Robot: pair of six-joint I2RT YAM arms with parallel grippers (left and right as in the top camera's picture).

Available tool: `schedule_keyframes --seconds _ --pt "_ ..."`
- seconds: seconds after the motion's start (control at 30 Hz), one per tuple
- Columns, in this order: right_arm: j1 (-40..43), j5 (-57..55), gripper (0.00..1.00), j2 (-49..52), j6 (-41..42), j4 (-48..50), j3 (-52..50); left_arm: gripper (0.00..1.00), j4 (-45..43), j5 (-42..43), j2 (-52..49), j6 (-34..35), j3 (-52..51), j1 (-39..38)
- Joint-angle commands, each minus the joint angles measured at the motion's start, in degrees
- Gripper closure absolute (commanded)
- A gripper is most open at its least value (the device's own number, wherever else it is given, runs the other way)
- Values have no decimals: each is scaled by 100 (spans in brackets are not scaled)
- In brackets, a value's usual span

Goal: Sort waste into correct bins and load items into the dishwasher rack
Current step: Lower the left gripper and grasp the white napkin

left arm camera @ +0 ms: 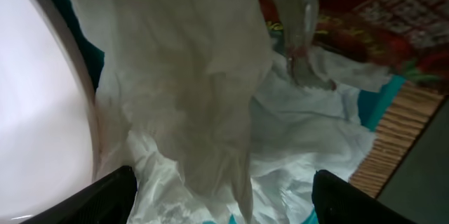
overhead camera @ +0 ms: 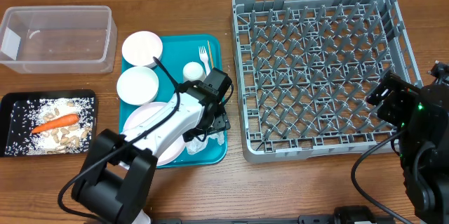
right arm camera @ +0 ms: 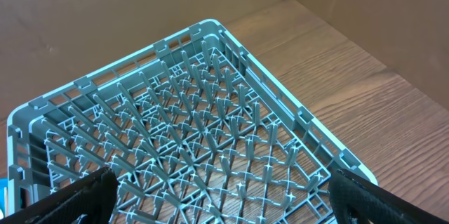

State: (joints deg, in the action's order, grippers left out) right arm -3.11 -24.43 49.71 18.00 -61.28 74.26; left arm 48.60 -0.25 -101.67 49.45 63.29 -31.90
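Observation:
My left gripper [overhead camera: 212, 127] [left arm camera: 224, 208] hangs open low over the crumpled white napkin [left arm camera: 196, 76] [overhead camera: 203, 144] at the teal tray's near right corner. Its fingers [left arm camera: 105, 196] stand wide on either side of the napkin. The red wrapper [left arm camera: 382, 20] lies just beyond the napkin, and the big plate [overhead camera: 147, 127] [left arm camera: 35, 97] is to its left. Two bowls [overhead camera: 142, 47], a cup [overhead camera: 193, 71], a fork [overhead camera: 203, 56] and a stick [overhead camera: 209, 48] also rest on the teal tray. The carrot [overhead camera: 55, 121], rice and scraps fill the black tray [overhead camera: 14, 147]. My right gripper [overhead camera: 379, 97] [right arm camera: 224, 208] is open over the dishwasher rack [overhead camera: 319, 69] [right arm camera: 196, 126], holding nothing.
The clear tub [overhead camera: 56, 38] stands at the back left, behind the black tray. The teal tray [overhead camera: 219, 150] sits between the bins and the rack. Bare wooden table [overhead camera: 280, 189] runs along the front edge.

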Motion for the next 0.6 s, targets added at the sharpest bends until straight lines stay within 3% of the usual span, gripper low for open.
schedule_keyframes --seconds 0.0,0.57 --pt "-24 -83 0 -46 42 22 155 18 -4 31 -33 94 -15 4" --pt "-24 -83 0 -46 42 24 155 17 -345 90 -306 94 -22 50"
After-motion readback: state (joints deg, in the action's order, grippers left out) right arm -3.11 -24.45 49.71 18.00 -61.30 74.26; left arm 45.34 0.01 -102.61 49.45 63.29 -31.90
